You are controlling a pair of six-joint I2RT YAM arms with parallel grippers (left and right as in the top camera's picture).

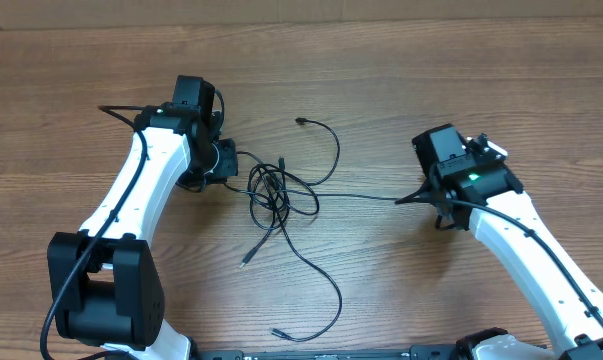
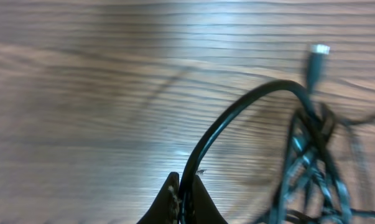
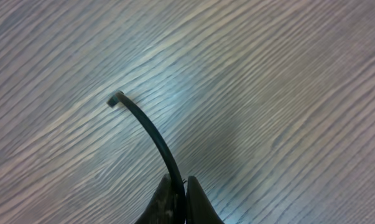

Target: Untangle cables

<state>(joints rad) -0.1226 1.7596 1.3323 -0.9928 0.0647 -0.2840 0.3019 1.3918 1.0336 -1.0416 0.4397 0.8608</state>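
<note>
The cables point(image 1: 272, 190) lie bunched in a small black tangle at mid-table, with loose strands trailing to a plug at the back point(image 1: 301, 121), a silver-tipped plug point(image 1: 245, 262) and another plug near the front point(image 1: 278, 333). My left gripper point(image 1: 236, 168) sits at the tangle's left edge. In the left wrist view it point(image 2: 184, 186) is shut on a black cable point(image 2: 237, 115) that arcs right into the tangle point(image 2: 311, 155), near a silver-tipped plug point(image 2: 318, 53). My right gripper point(image 1: 406, 198) holds a strand point(image 1: 361, 196) stretched out from the tangle. Its fingers point(image 3: 180, 190) pinch that cable, whose blunt end point(image 3: 115, 99) sticks out.
Bare wooden tabletop point(image 1: 401, 90) surrounds the cables. The white left arm point(image 1: 141, 190) reaches in from the front left and the white right arm point(image 1: 521, 230) from the front right, each with its own thicker black wire along it.
</note>
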